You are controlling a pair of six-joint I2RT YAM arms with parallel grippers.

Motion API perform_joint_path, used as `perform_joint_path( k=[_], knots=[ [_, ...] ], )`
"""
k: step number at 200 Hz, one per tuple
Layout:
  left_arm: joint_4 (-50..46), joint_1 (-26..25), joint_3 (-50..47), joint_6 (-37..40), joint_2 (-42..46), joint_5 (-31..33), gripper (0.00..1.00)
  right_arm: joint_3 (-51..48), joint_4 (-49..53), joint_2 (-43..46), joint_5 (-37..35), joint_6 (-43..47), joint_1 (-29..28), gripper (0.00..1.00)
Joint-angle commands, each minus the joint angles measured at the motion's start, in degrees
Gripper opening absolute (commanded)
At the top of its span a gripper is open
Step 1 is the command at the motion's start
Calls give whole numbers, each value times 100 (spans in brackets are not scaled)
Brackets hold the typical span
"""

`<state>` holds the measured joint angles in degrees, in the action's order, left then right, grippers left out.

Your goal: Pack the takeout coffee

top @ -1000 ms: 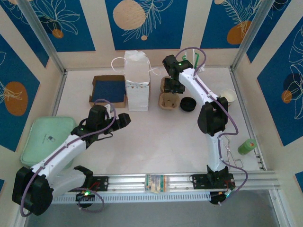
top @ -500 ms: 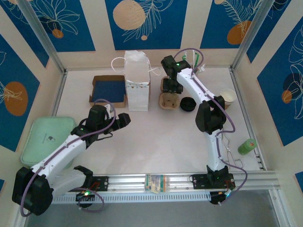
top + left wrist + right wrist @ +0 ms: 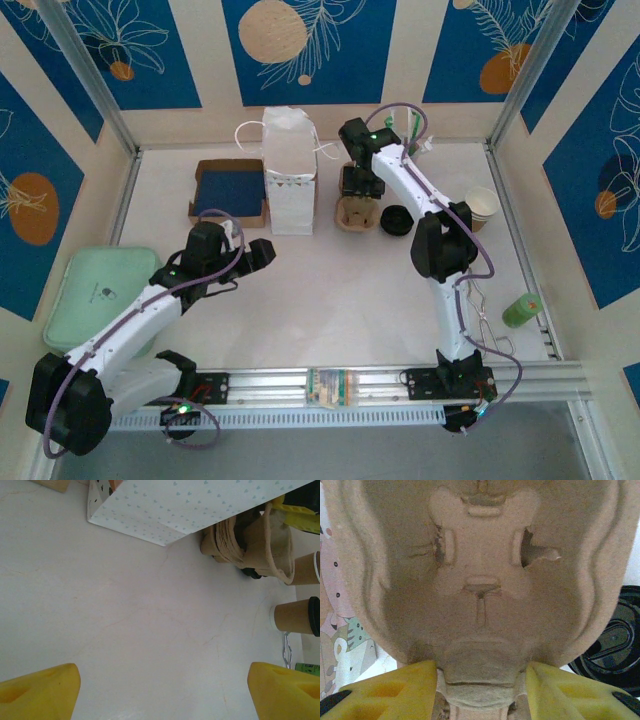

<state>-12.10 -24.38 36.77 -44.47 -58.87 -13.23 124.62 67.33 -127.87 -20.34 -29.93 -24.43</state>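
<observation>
- Right gripper [image 3: 358,182] has shifted slightly left over the last second, toward the white paper bag [image 3: 290,185]; the left arm has not moved.
- Right gripper state: jaws partly closed, clamped on the middle bridge of a pulp cup carrier [image 3: 485,580]. One yellow finger presses against each side of the carrier's middle bridge.
- In the left wrist view, this carrier [image 3: 272,540] hangs tilted just above the stack of carriers [image 3: 225,540], right of the bag.
- Left gripper [image 3: 162,675] state: jaws wide open with nothing between them. It hovers over bare table [image 3: 125,620], near and left of the bag.
- Takeout coffee [image 3: 295,616]: upright on the table at the right, on the near side of the lidless cups [image 3: 305,569] and apart from them. Neither gripper touches it.
- Black lids [image 3: 397,218] lie just right of the carrier stack.
</observation>
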Motion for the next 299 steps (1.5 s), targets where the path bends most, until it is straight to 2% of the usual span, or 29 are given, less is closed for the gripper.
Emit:
perform_joint_path(
  k=[1, 16, 64, 120, 155, 183, 226, 273, 299],
  knots=[
    [-79, 100, -12, 105, 47, 27, 87, 186, 87, -126, 169, 0, -54, 49],
    [-86, 108, -25, 103, 66, 32, 87, 193, 95, -141, 164, 4, -54, 47],
    [-100, 116, -13, 101, 86, 23, 87, 212, 139, -59, 70, 5, -84, 31],
    [-356, 118, 166, 192, 221, 109, 87, 230, 228, 358, -27, 31, -140, 29],
    [-848, 117, 653, 416, 369, 296, 86, 205, 397, 747, -133, 82, -177, 29],
    [-1460, 118, 1447, 822, 310, 568, 86, 77, 476, 1142, -270, 146, -185, 29],
    [-2149, 118, 2951, 1459, -289, 1036, 86, 14, 676, 1616, -265, 285, -150, 29],
    [-3027, 161, 5153, 2211, -1882, 1827, 84, 105, 937, 1951, -187, 438, -150, 29],
    [-3550, 237, 6641, 2586, -2988, 2020, 84, 118, 988, 2095, -135, 487, -150, 29]
  ],
)
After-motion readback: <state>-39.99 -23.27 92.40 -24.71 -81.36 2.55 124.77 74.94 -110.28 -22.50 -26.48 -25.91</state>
